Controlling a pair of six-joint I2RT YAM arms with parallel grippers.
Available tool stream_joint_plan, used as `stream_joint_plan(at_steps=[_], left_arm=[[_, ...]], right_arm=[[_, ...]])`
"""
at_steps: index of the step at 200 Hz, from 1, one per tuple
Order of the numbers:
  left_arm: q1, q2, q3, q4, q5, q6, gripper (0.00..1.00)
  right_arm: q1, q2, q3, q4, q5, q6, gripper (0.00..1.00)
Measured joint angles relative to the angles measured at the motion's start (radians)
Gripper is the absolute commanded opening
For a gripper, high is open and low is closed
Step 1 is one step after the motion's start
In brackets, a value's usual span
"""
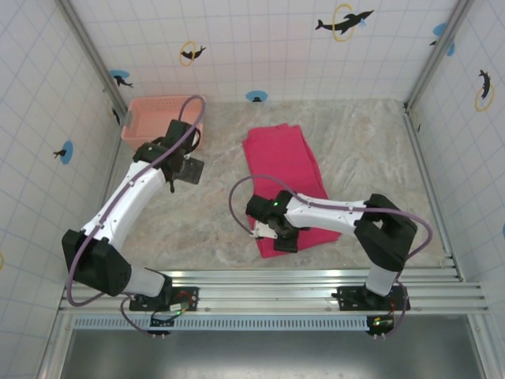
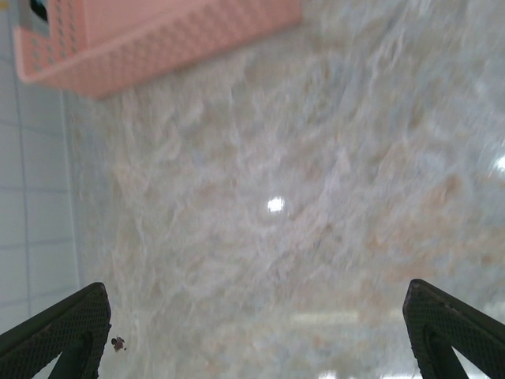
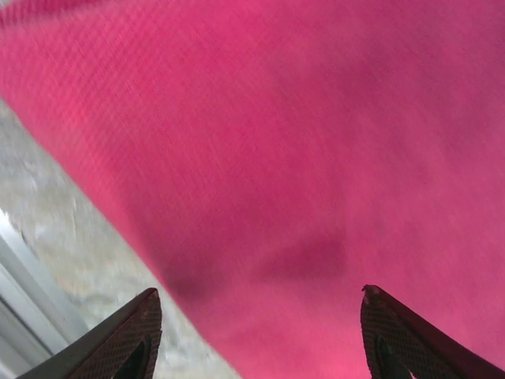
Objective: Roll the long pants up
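The long pants (image 1: 286,162) lie beneath the right gripper (image 3: 258,294) — jaws spread.

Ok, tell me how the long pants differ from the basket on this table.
Colour: the long pants are bright magenta; the basket is pale salmon pink.
Form: the pants are soft cloth lying flat; the basket is a plastic lattice box with upright walls.
Place: the pants lie mid-table; the basket sits in the far left corner.
Both rest on the marbled table.
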Motion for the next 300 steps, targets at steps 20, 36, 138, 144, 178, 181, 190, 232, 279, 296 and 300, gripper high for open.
stream_joint_plan(at_steps=[20, 36, 138, 144, 178, 181, 190, 232, 279, 296, 300], left_arm=[[0.000, -0.006, -0.043, -0.042, -0.015, -0.017, 0.97], [0.000, -0.018, -0.044, -0.065, -0.029, -0.025, 0.98], [0.047, -0.029, -0.048, -0.092, -0.065, 0.011, 0.97], [0.047, -0.017, -0.048, -0.090, -0.066, 0.026, 0.97], [0.072, 0.035, -0.048, -0.043, -0.032, 0.117, 0.98], [0.075, 0.037, -0.048, -0.036, -0.025, 0.122, 0.97], [0.085, 0.037, -0.048, -0.012, 0.000, 0.142, 0.98], [0.100, 0.089, -0.002, 0.043, 0.090, 0.183, 0.98], [0.100, 0.146, 0.034, 0.042, 0.124, 0.217, 0.98], [0.100, 0.146, 0.036, 0.042, 0.127, 0.226, 0.97], [0.100, 0.146, 0.037, 0.041, 0.128, 0.227, 0.98]], right_arm=[[0.006, 0.068, 0.012, 0.026, -0.021, -0.005, 0.65], [0.004, 0.100, 0.056, 0.014, -0.039, -0.006, 0.64], [-0.062, 0.408, 0.550, 0.034, -0.183, 0.021, 0.66], [-0.077, 0.387, 0.525, 0.041, -0.185, 0.024, 0.67], [-0.147, 0.088, 0.220, 0.065, -0.126, -0.003, 0.74], [-0.147, 0.056, 0.195, 0.063, -0.120, -0.004, 0.75], [-0.138, -0.029, 0.129, 0.066, -0.109, -0.013, 0.76], [-0.043, -0.135, -0.026, 0.143, -0.048, -0.026, 0.75], [-0.003, -0.066, -0.102, 0.246, 0.043, -0.037, 0.74], [0.000, -0.043, -0.116, 0.279, 0.075, -0.043, 0.69], [0.000, -0.037, -0.118, 0.286, 0.084, -0.044, 0.68]])
